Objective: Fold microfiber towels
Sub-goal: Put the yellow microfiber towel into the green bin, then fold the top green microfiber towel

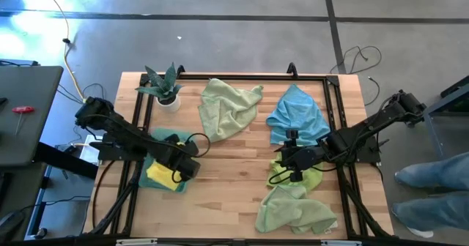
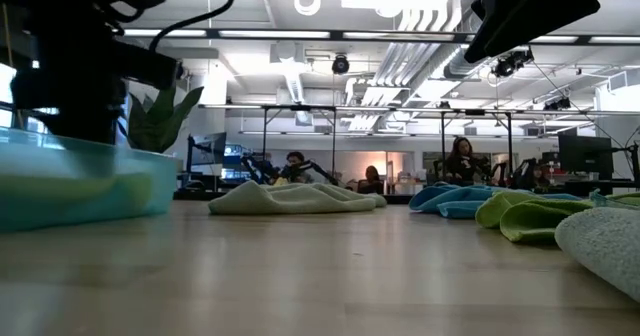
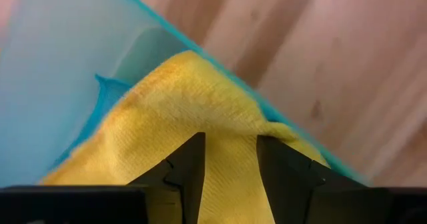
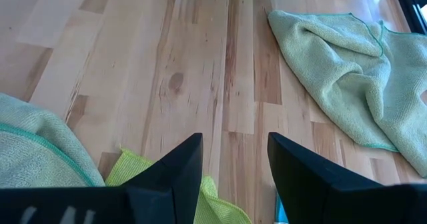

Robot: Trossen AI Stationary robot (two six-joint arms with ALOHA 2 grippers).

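Yellow towel (image 3: 200, 117) under left claw (image 1: 192, 167), lower left of high view. Right claw (image 1: 294, 174) open, lower centre-right, above lime towel (image 1: 311, 179) on table (image 1: 227, 187).

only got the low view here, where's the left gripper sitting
Observer: The left gripper is down over the yellow towel, which lies in a teal bin.
Operator: is it pinching the yellow one
Observer: I can't tell; the left wrist view shows its fingers apart with yellow cloth between them.
Operator: and the right one
Observer: The right gripper is open over a lime towel, holding nothing.
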